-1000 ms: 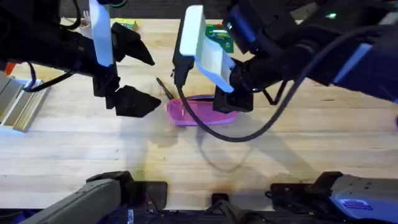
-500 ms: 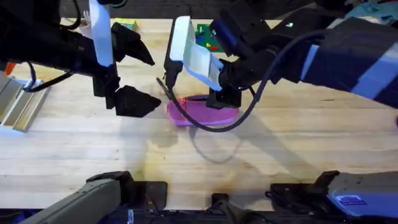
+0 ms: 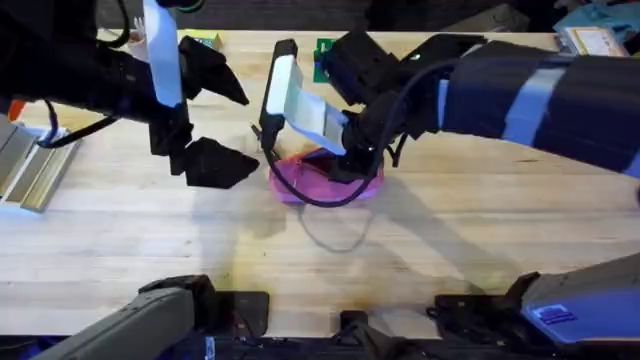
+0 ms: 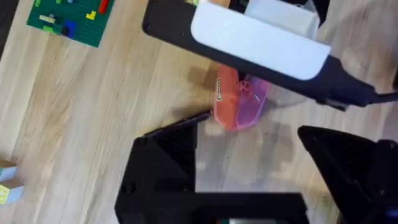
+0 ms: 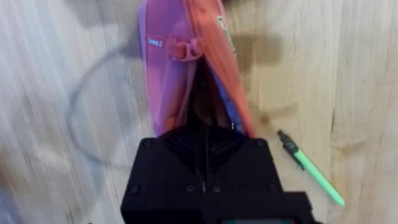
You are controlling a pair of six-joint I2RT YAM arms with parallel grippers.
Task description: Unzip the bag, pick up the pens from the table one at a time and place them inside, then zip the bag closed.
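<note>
- Pink soft fabric pencil pouch (image 5: 180, 68) lies on the light butcher-block table (image 3: 450, 250), directly under and just ahead of the right gripper (image 5: 205, 134). Its black fingers are pressed together at the pouch's open mouth, where the darker purple lining shows. What they pinch, perhaps a pen, is hidden, so I cannot tell.
- If a later grip is on cloth and not on the slider, a pull along the zipper would likely drag the whole light pouch across the wood rather than move the zip. Nothing visibly pins the pouch down.
- Slim light green pen (image 5: 311, 171) lies on the table just beside the right gripper, close to the pouch's edge and apart from it. A sliding pouch or a sideways sweep of the gripper could knock it and roll it away.
- Thin black pen (image 4: 180, 122) lies next to the pouch's near end, just ahead of the left gripper (image 4: 255, 168), whose jaws stand wide and empty above the table. Reaching for it while the right arm is over the pouch risks the two arms colliding, since they are close together.
- Both pens are outside, so closing the zipper now would shut them out.
- A narrow mouth could also catch a pen tip on the lining.
</note>
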